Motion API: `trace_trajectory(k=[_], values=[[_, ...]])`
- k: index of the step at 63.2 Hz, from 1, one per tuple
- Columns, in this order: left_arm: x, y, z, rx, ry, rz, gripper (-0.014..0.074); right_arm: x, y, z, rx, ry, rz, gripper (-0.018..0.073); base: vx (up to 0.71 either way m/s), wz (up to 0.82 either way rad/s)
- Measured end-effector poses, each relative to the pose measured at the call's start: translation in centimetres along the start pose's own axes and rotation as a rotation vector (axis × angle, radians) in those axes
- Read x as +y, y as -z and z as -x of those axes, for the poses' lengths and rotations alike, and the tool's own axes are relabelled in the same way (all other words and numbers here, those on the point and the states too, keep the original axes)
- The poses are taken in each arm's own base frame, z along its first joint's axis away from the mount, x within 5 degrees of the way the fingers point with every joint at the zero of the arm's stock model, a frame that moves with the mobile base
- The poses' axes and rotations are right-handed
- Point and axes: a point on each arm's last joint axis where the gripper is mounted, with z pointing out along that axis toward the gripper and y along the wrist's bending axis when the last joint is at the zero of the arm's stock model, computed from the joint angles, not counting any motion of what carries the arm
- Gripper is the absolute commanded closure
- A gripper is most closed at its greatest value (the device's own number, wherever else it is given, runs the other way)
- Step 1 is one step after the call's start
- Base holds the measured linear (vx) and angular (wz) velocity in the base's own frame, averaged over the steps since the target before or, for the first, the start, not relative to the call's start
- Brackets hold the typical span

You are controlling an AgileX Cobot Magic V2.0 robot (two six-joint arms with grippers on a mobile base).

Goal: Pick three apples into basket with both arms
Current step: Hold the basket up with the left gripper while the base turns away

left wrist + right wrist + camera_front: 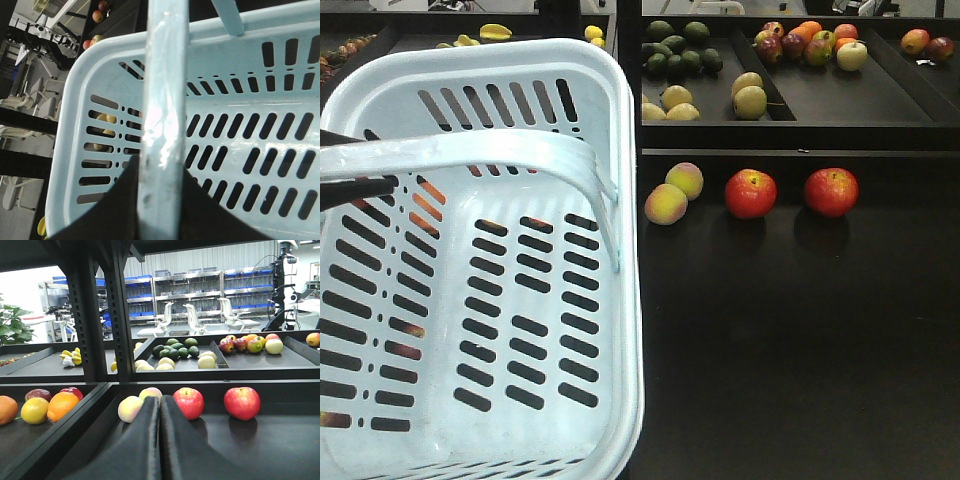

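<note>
A matt black display shelf (790, 340) fills the lower right of the front view, and its near half is left bare. Nearest of all, the pale blue slotted plastic shopping basket (628, 300) is held at the left. Its swing handle (470, 155) is clamped between the black fingers of the left gripper (161, 175), and nothing is seen on its slotted floor. The right gripper (160, 402) is poised low over the shelf, with its two black fingers pressed together and nothing caught between them. Beyond it, two round dark red apples are set near the back of the shelf, the left apple (751, 193) and the right apple (831, 191) standing apart from each other. Two pale yellow-pink round fruits (665, 204) are found touching one another between the left apple and the basket's right rim. A third red apple cannot be singled out with certainty, though candidates are seen among the mixed fruit (810, 42) on the far black tray (880, 95). The filling is judged not yet begun, so all three apples are left to be picked. Open room is offered in front of the apples and to their right. The dark ledge (800, 150) behind them and the pale fruits beside the left apple are judged the tight sides.
</note>
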Motion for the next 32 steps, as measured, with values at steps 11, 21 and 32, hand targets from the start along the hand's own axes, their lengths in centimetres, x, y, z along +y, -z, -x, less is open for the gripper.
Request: trace_trajectory(k=[11,21,32], values=[[0.0,0.0,0.0,0.0,0.0,0.0,0.0604,0.0,0.0,0.0,0.0,0.0,0.0,0.0568,0.0,0.0],[0.0,0.0,0.0,0.0,0.0,0.0,0.0604,0.0,0.0,0.0,0.0,0.0,0.0,0.0568,0.0,0.0],[0.0,0.0,0.0,0.0,0.0,0.0,0.0604,0.0,0.0,0.0,0.0,0.0,0.0,0.0568,0.0,0.0]])
